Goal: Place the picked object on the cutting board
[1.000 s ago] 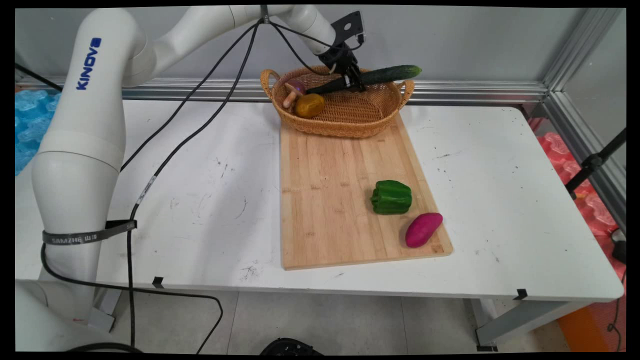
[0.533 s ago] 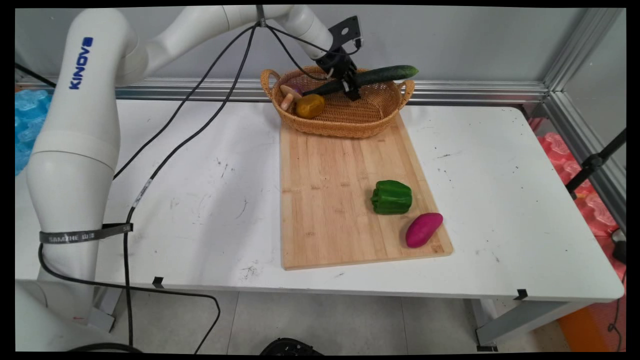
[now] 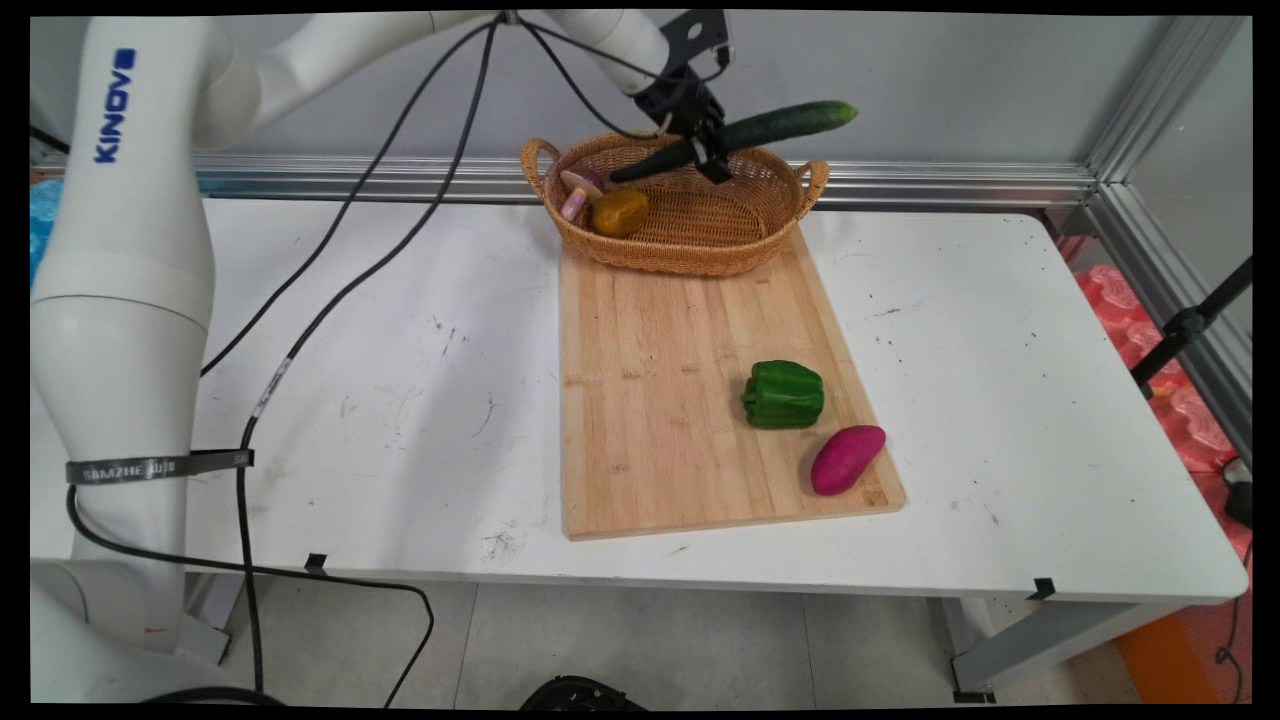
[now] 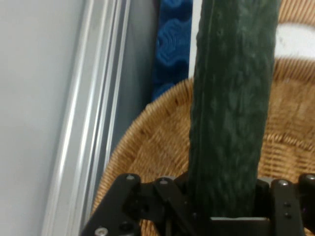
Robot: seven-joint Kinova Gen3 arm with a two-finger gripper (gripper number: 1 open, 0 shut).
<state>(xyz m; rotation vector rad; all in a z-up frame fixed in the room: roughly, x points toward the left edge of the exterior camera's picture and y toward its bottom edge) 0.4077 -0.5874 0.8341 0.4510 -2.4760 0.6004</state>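
Observation:
My gripper (image 3: pixel 712 150) is shut on a long dark green cucumber (image 3: pixel 770 127) and holds it tilted in the air above the wicker basket (image 3: pixel 690 250). The cucumber's right end points up past the basket's right handle. In the hand view the cucumber (image 4: pixel 231 108) runs straight up from the gripper (image 4: pixel 226 201), with the basket's woven rim (image 4: pixel 142 147) below it. Inside the basket lie a mushroom (image 3: pixel 579 190) and a yellow-brown potato (image 3: pixel 619 212) at its left side.
The basket stands at the far end of a wooden cutting board (image 3: pixel 660 400). A green bell pepper (image 3: pixel 783 394) and a purple sweet potato (image 3: pixel 846 458) lie near the board's front right corner. Black cables (image 3: pixel 330 300) hang over the table's left half.
The gripper has lifted the cucumber up and a little to the right; its left end is still low inside the basket's opening.

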